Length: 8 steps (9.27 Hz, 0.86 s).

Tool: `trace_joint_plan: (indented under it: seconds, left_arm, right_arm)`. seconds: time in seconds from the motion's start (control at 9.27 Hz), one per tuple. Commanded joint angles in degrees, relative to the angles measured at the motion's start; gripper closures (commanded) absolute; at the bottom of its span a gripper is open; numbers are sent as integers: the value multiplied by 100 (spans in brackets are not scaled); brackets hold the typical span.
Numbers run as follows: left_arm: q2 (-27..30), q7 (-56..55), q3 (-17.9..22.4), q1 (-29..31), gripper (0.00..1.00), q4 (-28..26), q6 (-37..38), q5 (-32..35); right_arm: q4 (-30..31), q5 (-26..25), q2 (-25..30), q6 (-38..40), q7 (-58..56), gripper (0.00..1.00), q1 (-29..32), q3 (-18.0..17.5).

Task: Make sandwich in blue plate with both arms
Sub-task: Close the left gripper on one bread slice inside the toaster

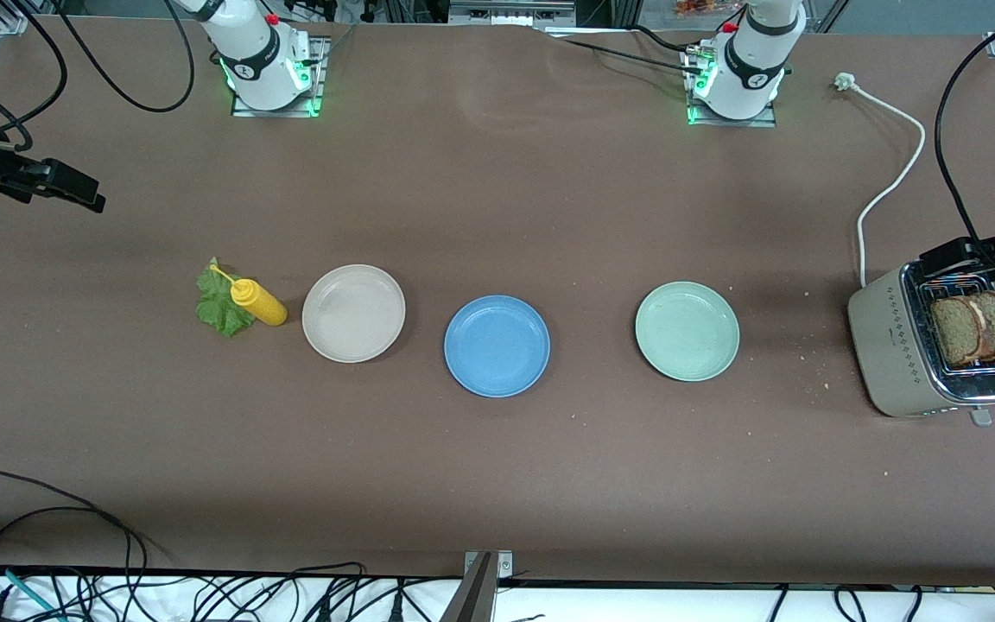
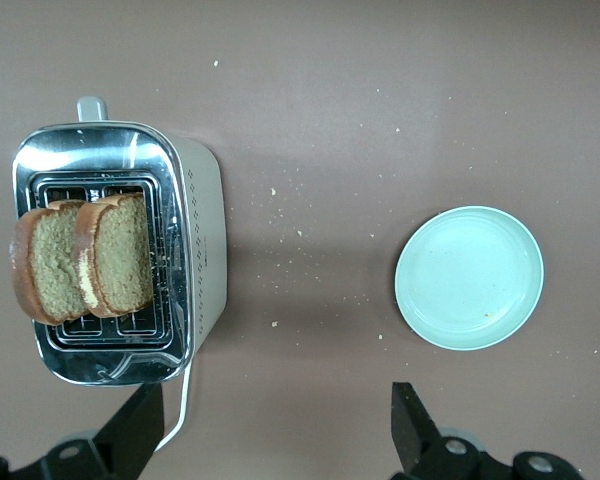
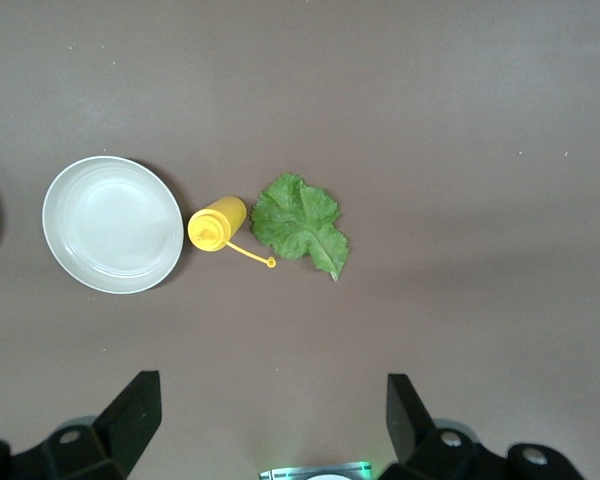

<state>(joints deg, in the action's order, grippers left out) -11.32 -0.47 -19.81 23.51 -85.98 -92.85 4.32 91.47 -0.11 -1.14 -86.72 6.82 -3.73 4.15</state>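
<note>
1. The blue plate [image 1: 497, 345] sits bare on the worktop [image 1: 497, 216], between a beige plate [image 1: 353, 313] and a green plate [image 1: 687, 331].
2. Two bread slices [image 1: 975, 327] stand in a toaster [image 1: 903, 354] at the left arm's end.
3. Lettuce [image 1: 221, 302] lies touching a mustard bottle [image 1: 258, 301], beside the beige plate.
4. Left gripper [image 2: 270, 440] hangs wide over the toaster.
5. Right gripper [image 3: 270, 430] hangs wide near the lettuce.

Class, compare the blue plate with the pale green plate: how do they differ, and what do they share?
The blue plate is medium blue; the pale green plate is mint. The blue plate lies nearer the front camera, mid-table; the pale green plate lies toward the left arm's end, closer to the toaster. Both are round, shallow, rimmed and hold nothing.
</note>
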Motion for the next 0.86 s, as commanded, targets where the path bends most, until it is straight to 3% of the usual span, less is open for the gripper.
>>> trace_joint_plan:
  seconds: [0.0,0.54,0.76]
  left_arm:
    - [165,-14,-32,74,0,-147,38,-63]
    - [95,29,29,109,0,-130,4,-37]
    - [-141,64,47,390,0,-94,-372,7]
  right_arm:
    - [55,98,61,-3,22,0,30,-10]
    - [55,98,61,-3,22,0,30,-10]
    - [55,98,61,-3,13,0,30,-10]
